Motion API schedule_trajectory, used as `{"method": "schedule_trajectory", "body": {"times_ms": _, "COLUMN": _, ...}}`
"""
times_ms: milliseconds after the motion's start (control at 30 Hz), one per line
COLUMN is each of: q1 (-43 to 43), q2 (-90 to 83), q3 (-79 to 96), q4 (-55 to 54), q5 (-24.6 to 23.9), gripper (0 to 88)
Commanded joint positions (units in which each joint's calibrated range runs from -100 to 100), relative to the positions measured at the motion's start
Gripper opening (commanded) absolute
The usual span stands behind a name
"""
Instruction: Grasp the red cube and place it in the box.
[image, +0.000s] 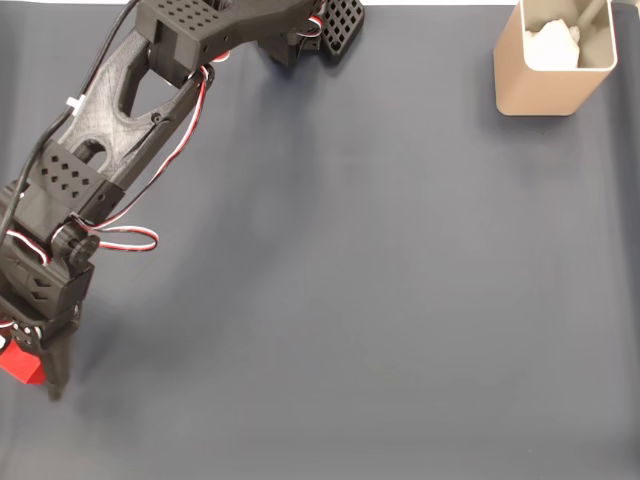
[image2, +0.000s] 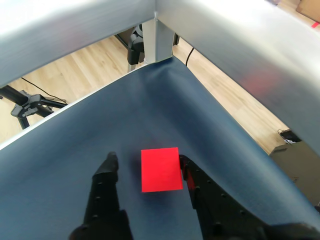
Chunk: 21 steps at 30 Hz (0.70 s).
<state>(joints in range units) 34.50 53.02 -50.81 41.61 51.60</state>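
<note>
The red cube lies on the dark blue mat between my gripper's two black fingers. The right finger touches the cube's side, and a gap separates the left finger from it, so the gripper is open around the cube. In the fixed view the cube sits at the mat's lower left edge with the gripper down over it, partly covering it. The tan box stands upright at the far upper right corner of the mat, far from the arm.
Something white and crumpled lies inside the box. The black arm stretches from the top of the fixed view down the left side. In the wrist view the mat's corner and a metal frame post lie just beyond the cube.
</note>
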Motion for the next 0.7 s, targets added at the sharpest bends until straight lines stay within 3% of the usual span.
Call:
{"method": "schedule_trajectory", "body": {"times_ms": 0, "q1": -0.7, "q2": -2.5, "q3": -0.8, "q4": -0.3, "q5": 0.3, "gripper": 15.9}}
{"method": "schedule_trajectory", "body": {"times_ms": 500, "q1": -1.0, "q2": -6.2, "q3": 3.0, "q4": 2.9, "q5": 3.3, "gripper": 0.8}}
{"method": "schedule_trajectory", "body": {"times_ms": 667, "q1": -1.8, "q2": -11.9, "q3": 7.6, "q4": 6.5, "q5": 4.0, "gripper": 0.1}}
